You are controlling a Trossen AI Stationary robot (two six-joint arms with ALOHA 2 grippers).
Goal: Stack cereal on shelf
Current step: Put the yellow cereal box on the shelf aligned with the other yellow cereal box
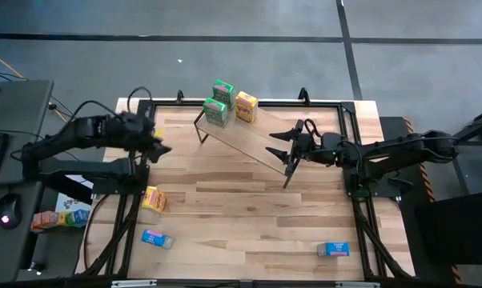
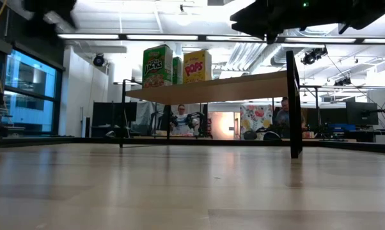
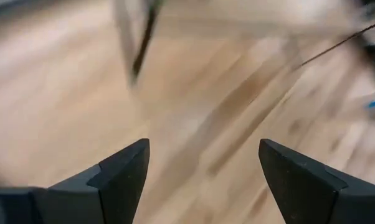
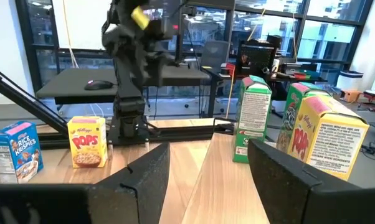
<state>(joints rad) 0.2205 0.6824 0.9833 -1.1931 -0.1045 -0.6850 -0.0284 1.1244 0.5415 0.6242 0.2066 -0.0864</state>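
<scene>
The shelf [image 1: 253,142] is a light-wood board on black rod legs, lying slantwise on the table's far half. Two green cereal boxes [image 1: 216,112] [image 1: 223,90] and a yellow one [image 1: 246,106] stand upright on its far-left end. They also show in the right wrist view as two green boxes [image 4: 255,118] and a yellow box [image 4: 327,134]. A second yellow box [image 1: 153,198] and two blue boxes [image 1: 156,238] [image 1: 333,250] lie on the tabletop. My right gripper [image 1: 277,146] [image 4: 206,180] is open above the shelf's near-right end, pointing along the board. My left gripper [image 1: 162,148] [image 3: 203,174] is open and empty over the table's left side.
The tabletop has a black frame [image 1: 349,144] along its edges. A desk left of the table holds a mouse [image 1: 7,210], and some coloured boxes [image 1: 49,218] are in the gap between desk and table. In the low view, people sit in the room behind the shelf [image 2: 212,86]. Bare wood lies between the loose boxes.
</scene>
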